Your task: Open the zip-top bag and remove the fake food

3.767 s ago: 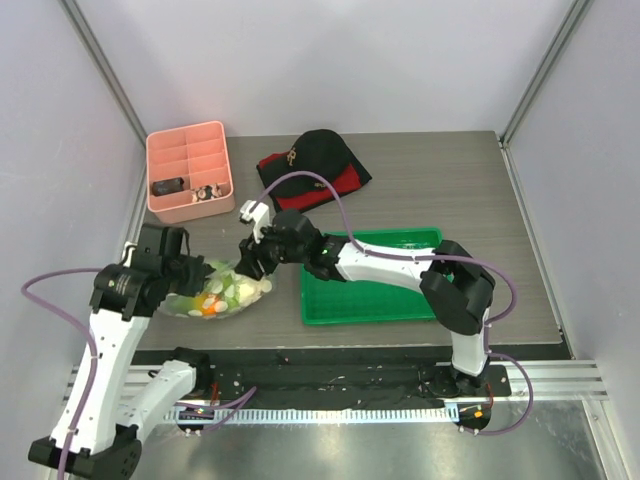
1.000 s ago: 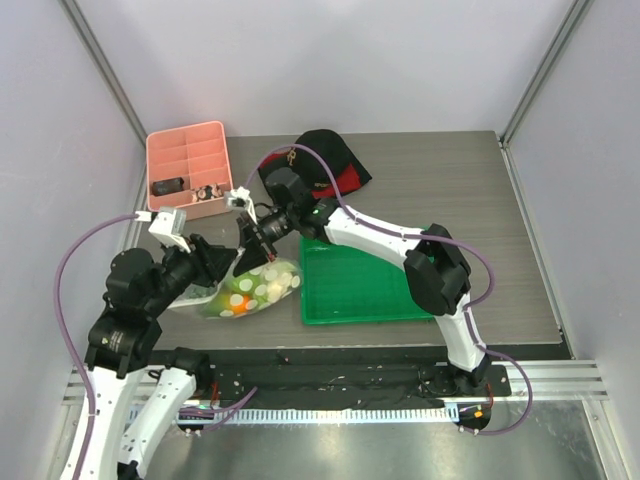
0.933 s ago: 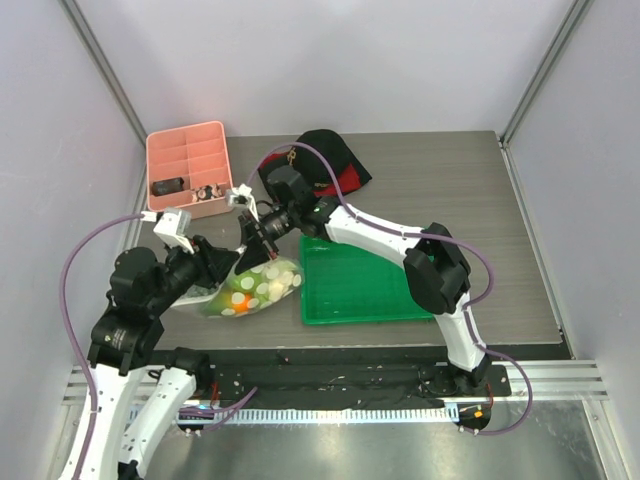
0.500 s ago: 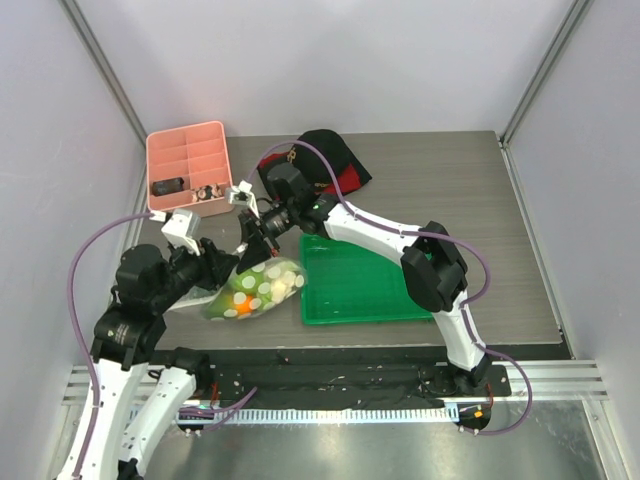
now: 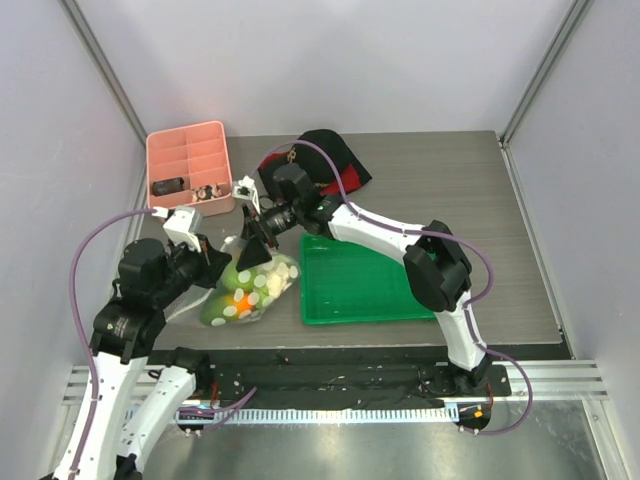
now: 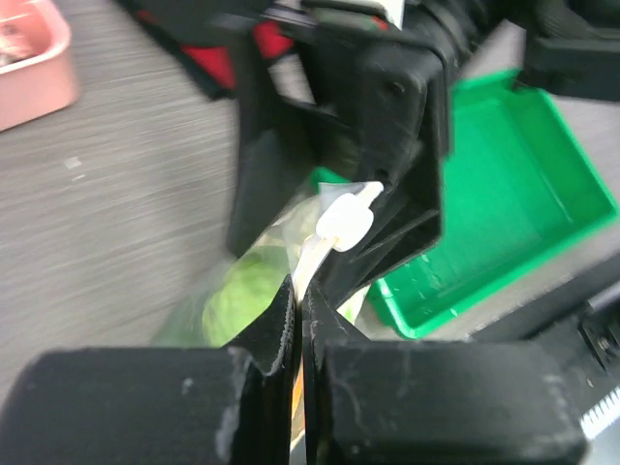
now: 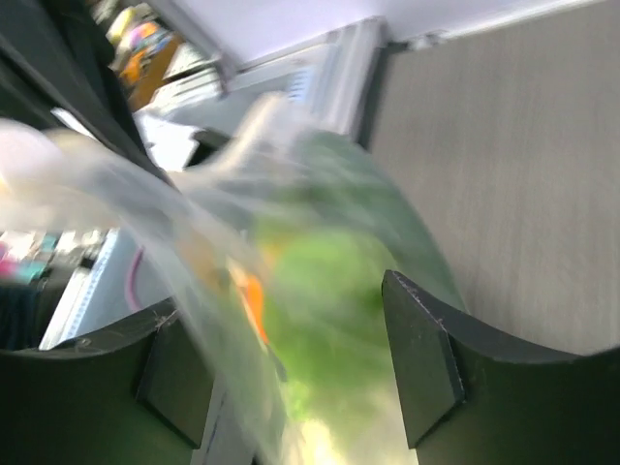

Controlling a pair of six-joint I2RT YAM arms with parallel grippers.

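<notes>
Currently: bag [image 5: 245, 290], toy food [image 5: 238, 300] inside, poised between both arms for opening; your left gripper [image 6: 298, 291] pinches its rim, your right gripper [image 5: 250, 246] straddles it, jaws apart.

Clear, crinkly, glossy plastic zip-top bag [image 5: 252, 292]

The right end effector [image 7: 281, 320] shows two dark fingers [image 7: 431, 373] set well apart, one at each lower corner. The zip-top bag [image 7: 184, 213], blurred, lies in the gap between them. Through its clear film the fake food [image 7: 325, 276] appears as a green mass with an orange piece [image 7: 254, 302]. The grey wood-grain table [image 7: 523, 165] fills the right side.
</notes>
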